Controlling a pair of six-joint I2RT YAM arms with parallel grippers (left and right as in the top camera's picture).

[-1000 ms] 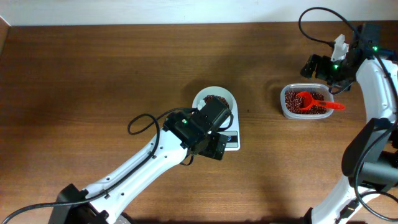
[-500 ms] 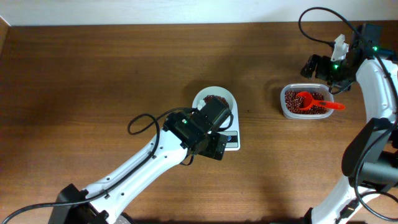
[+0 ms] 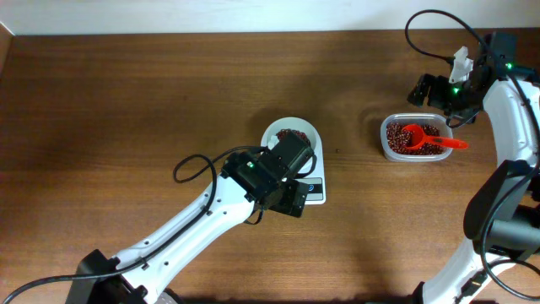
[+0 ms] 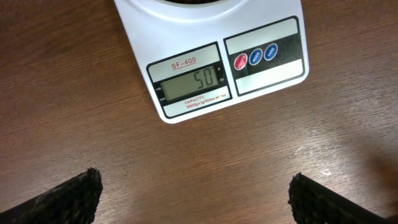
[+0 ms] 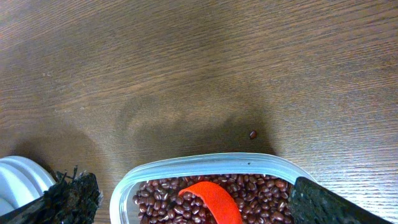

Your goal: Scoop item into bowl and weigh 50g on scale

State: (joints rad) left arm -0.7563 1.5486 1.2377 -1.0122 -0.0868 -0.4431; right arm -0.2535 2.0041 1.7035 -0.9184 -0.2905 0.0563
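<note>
The white scale (image 4: 211, 56) lies at the table's middle, and its display (image 4: 189, 82) reads 50. The white bowl (image 3: 291, 135) with dark red-brown beans (image 3: 293, 134) stands on it, partly hidden by my left arm. My left gripper (image 4: 196, 199) is open and empty just in front of the scale. The rest of the beans (image 5: 261, 193) fill a clear plastic tub (image 3: 413, 139) at the right, with a red scoop (image 3: 422, 138) lying in them. My right gripper (image 5: 193, 202) is open and empty, its fingers above the table just beyond the tub.
One loose bean (image 5: 252, 134) lies on the wood just beyond the tub. The table's back edge meets a white wall (image 3: 211, 15).
</note>
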